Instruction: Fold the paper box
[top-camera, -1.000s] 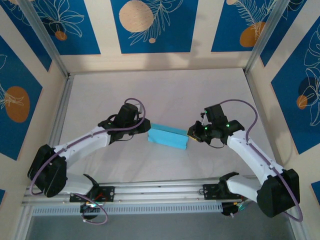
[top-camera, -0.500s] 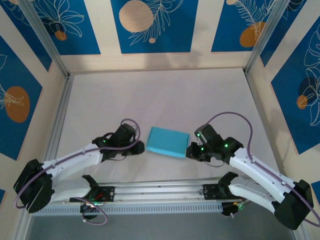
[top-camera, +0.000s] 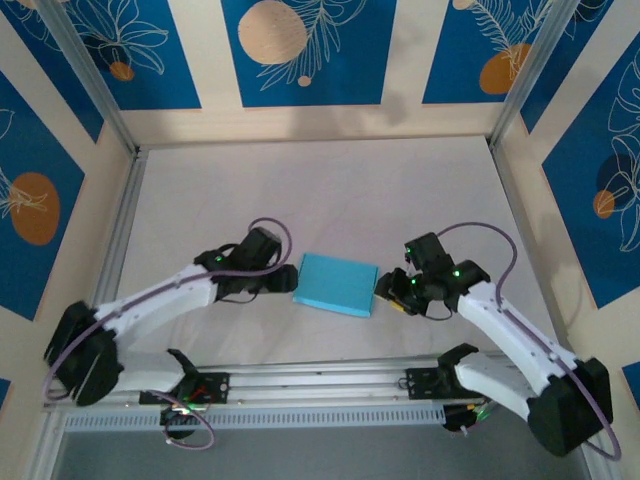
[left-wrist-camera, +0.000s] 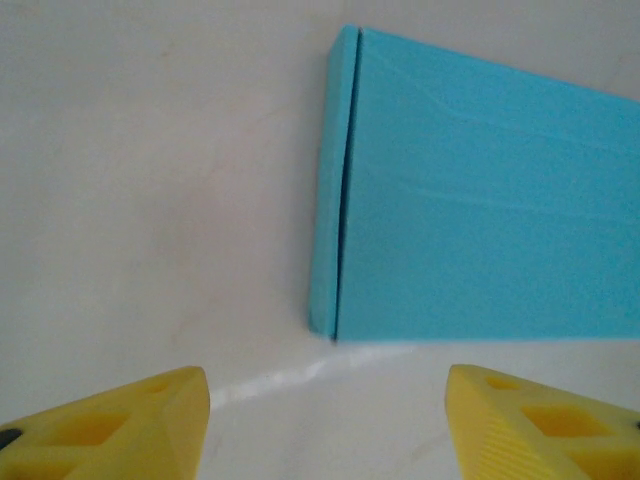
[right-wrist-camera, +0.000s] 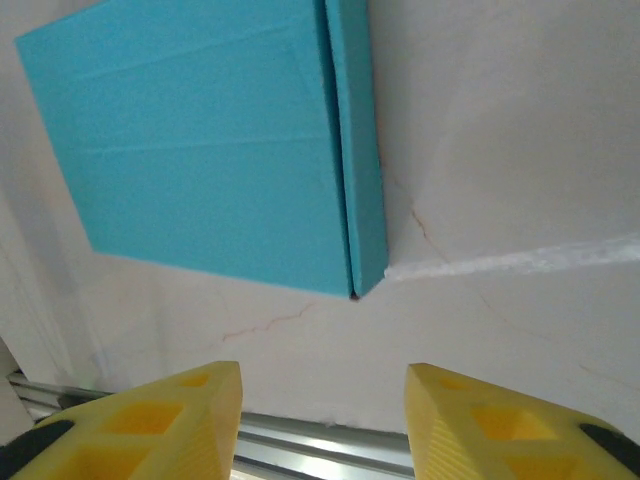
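Note:
The paper box lies flat on the table as a closed light-blue rectangle, between the two arms. In the left wrist view the paper box fills the upper right, its left side wall facing the camera. My left gripper stands open just left of the box, its yellow fingers apart and clear of it. In the right wrist view the paper box sits at the upper left. My right gripper is open at the box's right edge, with bare table between its fingers.
A white table spreads behind the box, walled by blue and cream panels. An aluminium rail runs along the near edge, also seen in the right wrist view as a rail under the fingers.
The box was held up on edge between both shut grippers a second ago. It now lies flat, both grippers have opened and let go, and both have backed off slightly.

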